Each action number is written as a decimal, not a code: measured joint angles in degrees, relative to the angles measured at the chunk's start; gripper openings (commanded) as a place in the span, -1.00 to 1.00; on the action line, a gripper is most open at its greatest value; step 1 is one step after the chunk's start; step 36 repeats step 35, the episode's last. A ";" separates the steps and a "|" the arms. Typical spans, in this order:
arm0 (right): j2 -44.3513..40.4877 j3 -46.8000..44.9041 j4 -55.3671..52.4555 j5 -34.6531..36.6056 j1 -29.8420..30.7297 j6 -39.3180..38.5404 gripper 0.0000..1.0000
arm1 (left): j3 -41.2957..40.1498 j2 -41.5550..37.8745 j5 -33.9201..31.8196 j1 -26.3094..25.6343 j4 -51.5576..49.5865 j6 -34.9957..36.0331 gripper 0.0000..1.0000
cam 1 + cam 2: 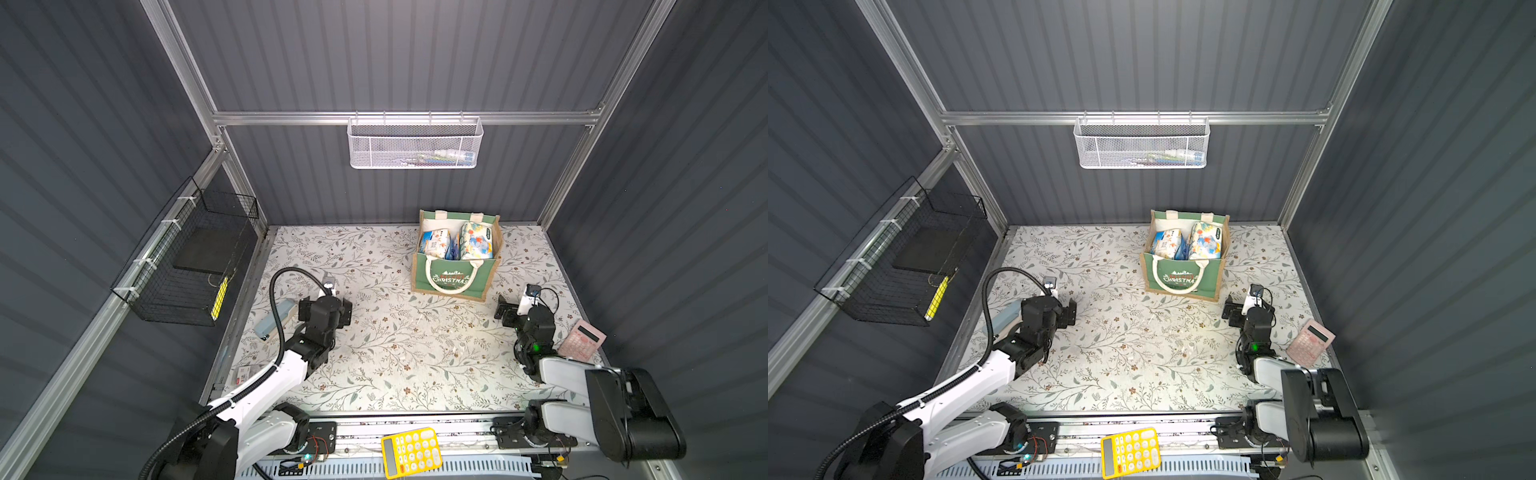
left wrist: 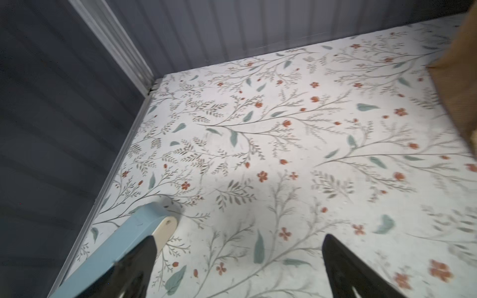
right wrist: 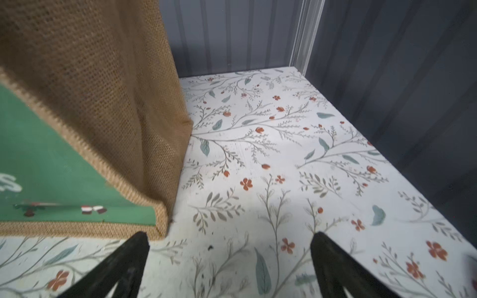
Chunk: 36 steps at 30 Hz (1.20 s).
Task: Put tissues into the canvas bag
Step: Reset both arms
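At the near edge of the flowered desk (image 1: 395,353) I see a yellow calculator (image 1: 411,452) lying on the rail between my two arm bases. Further in, my left hand (image 2: 240,240) hangs low over bare desk with its fingers spread wide and nothing between them. Just beside one finger (image 2: 144,258) lies a pale blue oblong thing (image 2: 124,240) with a cream end; I cannot tell what it is. On the other side, my right hand (image 3: 229,237) is likewise spread wide and empty, low over the desk. It sits just off the near right corner of the canvas bag (image 1: 455,278), whose jute side fills much of that wrist view. A pink calculator (image 1: 582,338) lies by the right wall, close beside the right arm. The bag stands upright just right of the desk's middle, near the back wall. The tissue packs (image 1: 434,244) are inside it, standing on end; I count at least three, with a printed one (image 1: 478,241) on the right. A black wire basket (image 1: 187,257) hangs on the left wall, and furthest off a white mesh basket (image 1: 415,143) hangs from the back rail.
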 measured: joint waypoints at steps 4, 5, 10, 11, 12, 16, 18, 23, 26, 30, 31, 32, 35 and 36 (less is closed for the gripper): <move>7.04 2.56 4.79 -1.53 -0.83 -0.96 0.98 | -3.28 11.21 1.53 5.64 15.87 3.17 0.99; 6.91 2.60 5.16 -1.99 -1.01 -1.05 0.98 | -4.11 14.62 3.21 7.23 20.79 3.67 0.99; 7.02 3.54 6.25 -3.50 -1.46 -1.36 0.98 | -7.02 28.22 13.07 15.47 38.62 5.29 0.99; 7.13 3.69 6.54 -3.87 -1.46 -1.49 0.98 | -6.93 31.12 15.04 17.38 42.27 5.20 0.99; 7.13 3.82 6.54 -4.09 -1.49 -1.60 0.98 | -6.40 33.79 16.61 18.60 44.48 5.18 0.99; 7.17 4.00 6.34 -4.92 -1.53 -1.81 0.99 | -1.81 35.52 19.19 20.59 40.74 4.42 0.99; 7.17 4.00 6.25 -5.07 -1.53 -1.88 0.98 | 1.09 35.45 20.11 20.65 40.15 4.04 1.00; 7.17 4.00 6.29 -5.14 -1.55 -1.97 0.98 | 2.38 35.50 21.38 20.63 40.04 4.04 1.00; 7.17 4.00 6.29 -5.16 -1.55 -1.97 0.98 | 2.38 35.50 21.66 20.63 39.39 4.04 0.99; 7.17 4.00 6.29 -5.22 -1.55 -1.97 0.98 | 2.38 35.50 21.86 20.65 39.19 4.04 0.99; 7.17 3.98 6.32 -5.25 -1.55 -1.97 0.98 | 2.38 35.50 21.88 20.65 39.19 4.04 0.99; 7.17 4.00 6.32 -5.25 -1.55 -1.99 0.98 | 2.38 35.50 21.97 20.65 39.17 4.04 0.99; 7.17 4.00 6.32 -5.25 -1.55 -1.97 0.98 | 2.38 35.50 22.08 20.65 38.82 4.04 0.99; 7.17 4.00 6.32 -5.25 -1.55 -1.97 0.98 | 2.38 35.50 22.08 20.65 38.82 4.04 0.99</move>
